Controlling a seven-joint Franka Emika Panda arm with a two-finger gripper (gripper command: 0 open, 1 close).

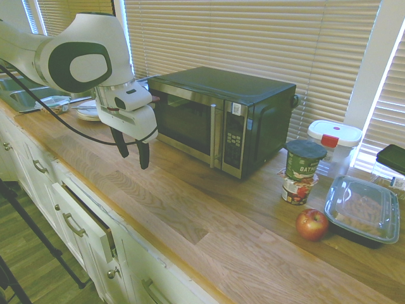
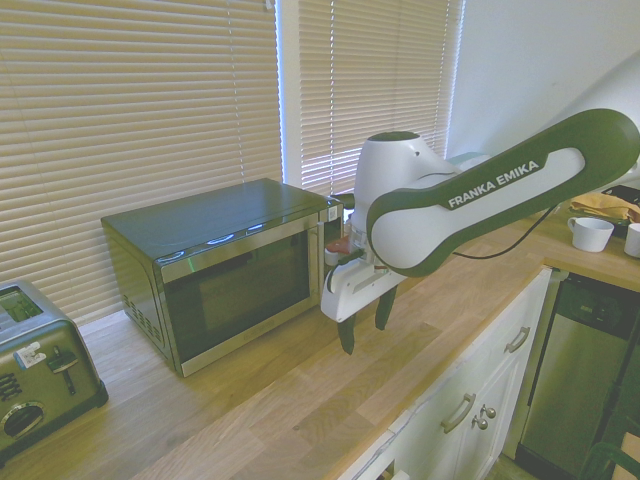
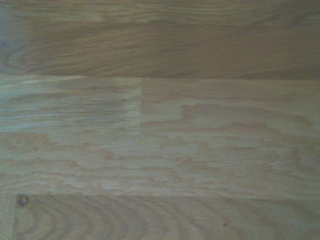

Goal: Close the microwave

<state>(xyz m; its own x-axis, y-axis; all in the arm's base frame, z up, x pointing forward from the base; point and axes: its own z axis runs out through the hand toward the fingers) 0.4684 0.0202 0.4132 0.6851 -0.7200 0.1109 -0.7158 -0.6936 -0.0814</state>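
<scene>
Microwave (image 1: 221,120) on counter (image 1: 190,209), before blinds (image 1: 253,44), door (image 1: 186,123) apparently flush (handle (image 1: 214,134) upright). Gripper (image 1: 131,159) beside it, above counter, fingers parted, nothing between. Apple (image 1: 312,225) beside lidded container (image 1: 362,209).

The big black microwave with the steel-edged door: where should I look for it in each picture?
First exterior view: the large black microwave with a steel-trimmed door is in the upper middle, right of the hand.
Second exterior view: it is left of centre, between the shiny toaster and the hand.
Wrist view: not in it.
Shared landmark: the light-brown wooden countertop shows in all three, filling the wrist view.
</scene>
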